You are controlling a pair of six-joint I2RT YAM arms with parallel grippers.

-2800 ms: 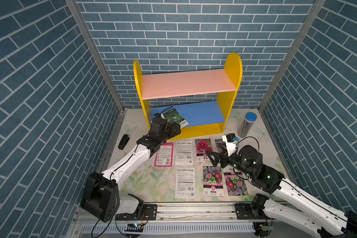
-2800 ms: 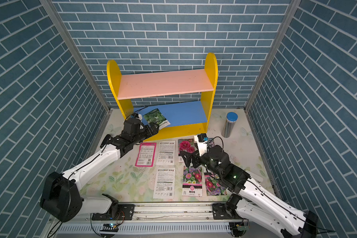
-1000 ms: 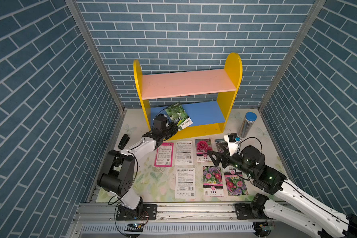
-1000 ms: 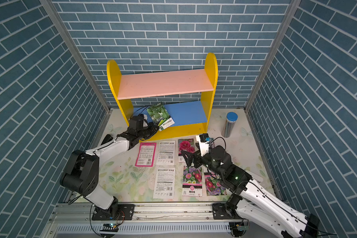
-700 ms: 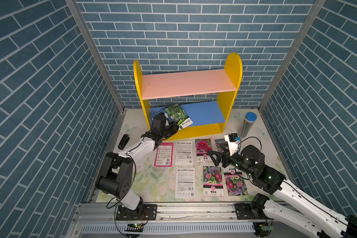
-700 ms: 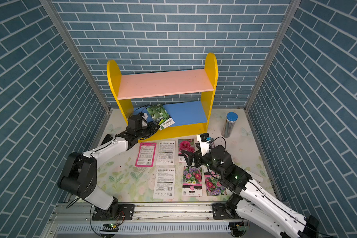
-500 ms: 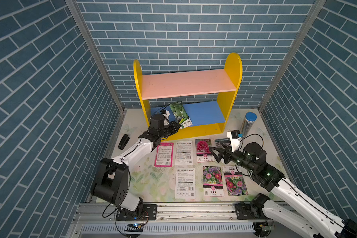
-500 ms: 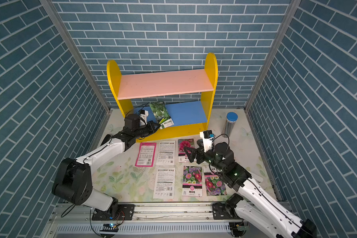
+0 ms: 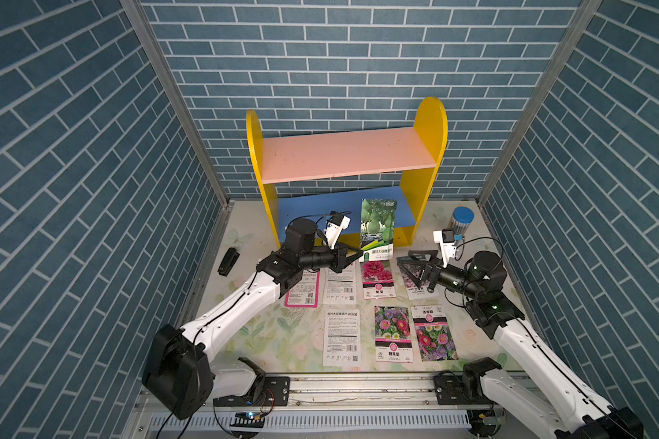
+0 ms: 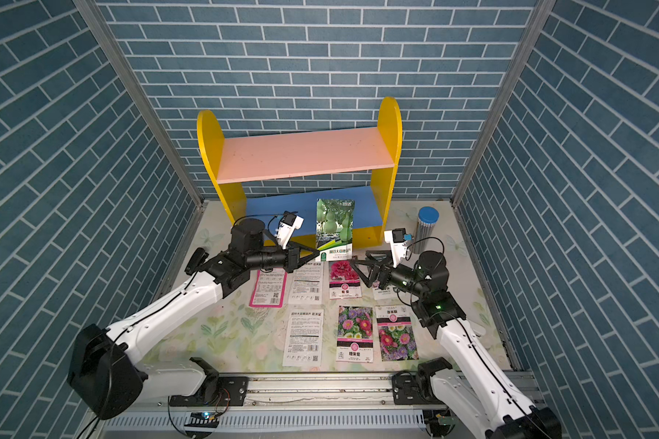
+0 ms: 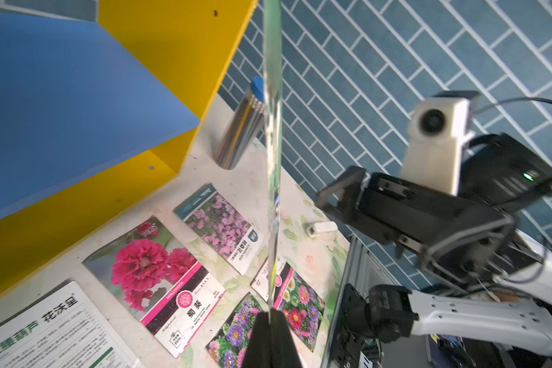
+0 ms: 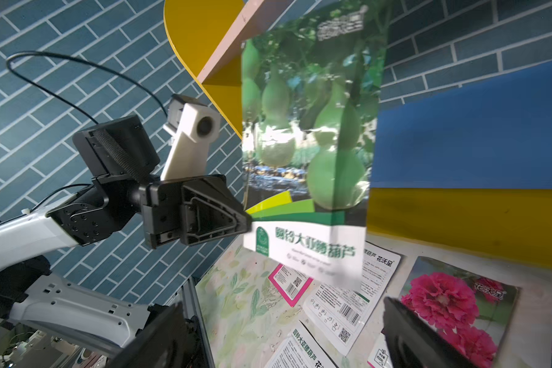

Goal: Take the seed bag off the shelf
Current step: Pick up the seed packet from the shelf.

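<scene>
Green gourd-print seed bag (image 9: pixel 378 226) hangs upright in the air, just in front of the shelf (image 9: pixel 430 125) and above the far row of packets (image 9: pixel 376 279) lying flat on the table (image 9: pixel 267 334). Left claw (image 9: pixel 359 255) is clamped on its lower left corner; the left wrist view shows the bag edge-on between the closed tips. Nothing lies on the blue lower board (image 9: pixel 312 209). Right claw (image 9: pixel 406 268) is spread wide, empty, pointing at the bag from the right, near but apart. Judgement: removal looks done. Left to do: a set-down on the table, or perhaps a hand-over.
</scene>
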